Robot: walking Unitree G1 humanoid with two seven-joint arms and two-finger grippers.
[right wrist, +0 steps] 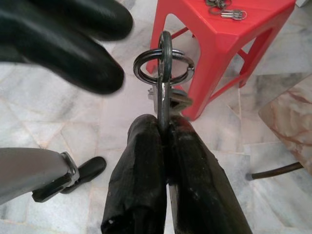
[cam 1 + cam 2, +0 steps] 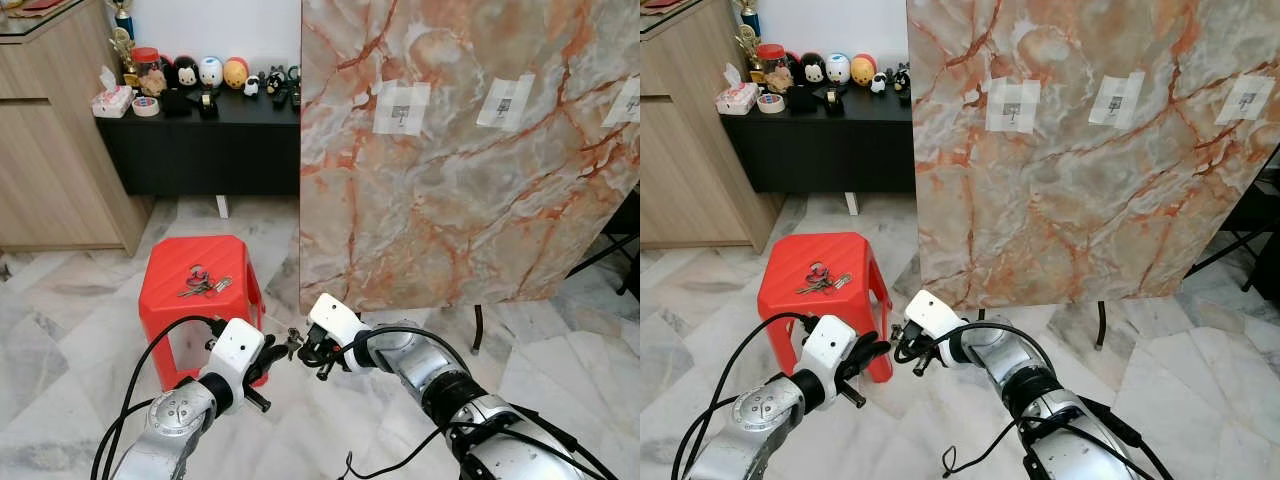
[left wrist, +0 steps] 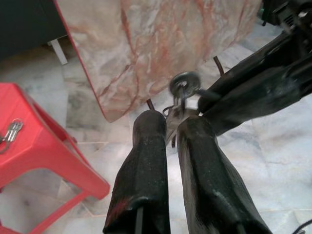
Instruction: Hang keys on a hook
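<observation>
A bunch of keys on a steel ring hangs low over the floor, and my right gripper is shut on it from the right. My left gripper points at it from the left. Its fingers lie close together, their tips just beside the keys, with nothing seen between them. A second bunch of keys lies on top of the red stool. The marble board stands upright behind, carrying three white patches with small hooks near its top.
A black sideboard with figurines and tape rolls stands at the back. A wooden cabinet is on the left. The board's thin black legs reach the marble floor. Cables hang from both arms.
</observation>
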